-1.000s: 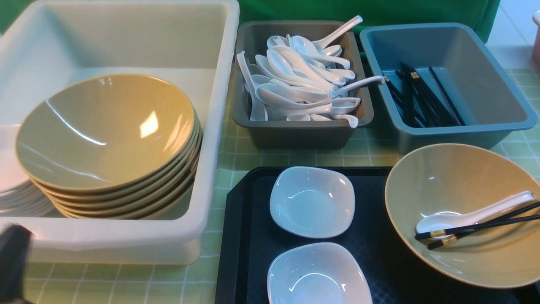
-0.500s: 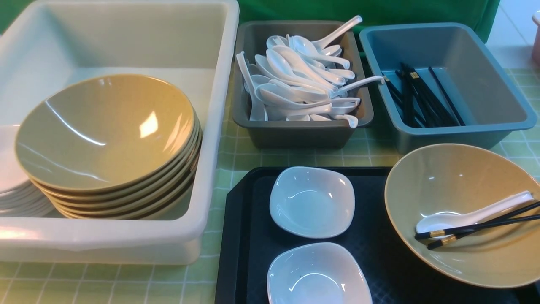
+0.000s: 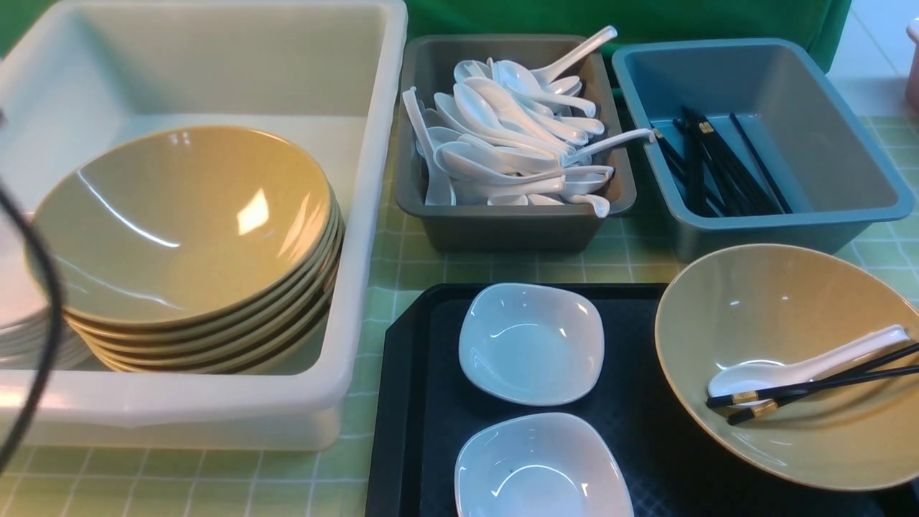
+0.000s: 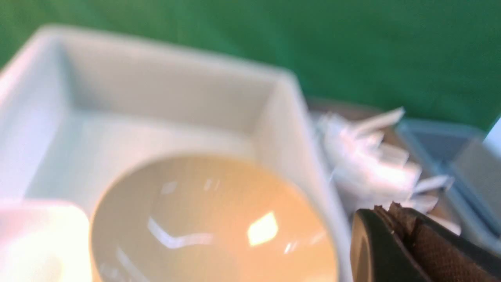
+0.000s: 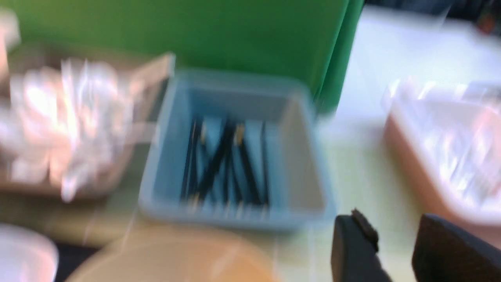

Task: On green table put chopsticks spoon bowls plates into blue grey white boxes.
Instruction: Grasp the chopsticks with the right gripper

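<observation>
On the green table, a tan bowl at the right holds a white spoon and black chopsticks. Two white plates lie on a black tray. The white box holds stacked bowls and plates. Spoons fill the grey box; chopsticks lie in the blue box. My left gripper is shut and empty high above the table, short of the white box. My right gripper is open and empty, short of the blue box.
A black cable curves down the front view's left edge, in front of the white box. A pinkish container with pale contents stands to the right of the blue box. Both wrist views are blurred.
A black part of the left arm at the front view's lower left corner left the view. A black cable now shows along that left edge. The tableware has not moved.
</observation>
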`<state>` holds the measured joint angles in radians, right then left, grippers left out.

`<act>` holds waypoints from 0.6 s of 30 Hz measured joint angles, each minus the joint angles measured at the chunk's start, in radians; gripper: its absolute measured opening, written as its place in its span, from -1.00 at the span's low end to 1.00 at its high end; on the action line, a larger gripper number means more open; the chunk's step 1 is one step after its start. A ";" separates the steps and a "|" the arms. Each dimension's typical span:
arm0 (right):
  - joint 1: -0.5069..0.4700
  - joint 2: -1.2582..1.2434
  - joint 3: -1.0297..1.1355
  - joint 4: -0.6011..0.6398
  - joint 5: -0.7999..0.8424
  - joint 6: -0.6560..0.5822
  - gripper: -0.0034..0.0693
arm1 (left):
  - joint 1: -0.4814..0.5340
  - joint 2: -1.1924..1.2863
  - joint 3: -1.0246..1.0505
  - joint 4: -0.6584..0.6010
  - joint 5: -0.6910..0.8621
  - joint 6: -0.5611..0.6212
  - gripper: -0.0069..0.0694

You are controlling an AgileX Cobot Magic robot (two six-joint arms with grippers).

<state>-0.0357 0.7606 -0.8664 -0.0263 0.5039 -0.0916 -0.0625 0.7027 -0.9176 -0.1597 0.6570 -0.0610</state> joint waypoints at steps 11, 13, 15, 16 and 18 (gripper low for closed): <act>0.189 0.349 -0.114 0.088 0.533 -0.844 -0.23 | -0.279 0.095 0.078 -0.307 0.051 0.231 -0.82; 0.232 0.393 -0.118 0.006 0.534 -0.934 -0.19 | -0.317 0.115 0.078 -0.345 0.066 0.319 -0.82; 0.270 0.437 -0.120 -0.103 0.524 -1.007 -0.12 | -0.348 0.131 0.078 -0.367 0.076 0.388 -0.82; 0.284 0.454 -0.120 -0.141 0.522 -1.030 -0.09 | -0.356 0.136 0.078 -0.370 0.084 0.413 -0.82; 0.309 0.489 -0.120 -0.204 0.510 -1.072 -0.04 | -0.365 0.143 0.078 -0.372 0.100 0.459 -0.82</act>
<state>0.2737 1.2499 -0.9863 -0.2302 1.0144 -1.1638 -0.4270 0.8458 -0.8398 -0.5320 0.7574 0.3982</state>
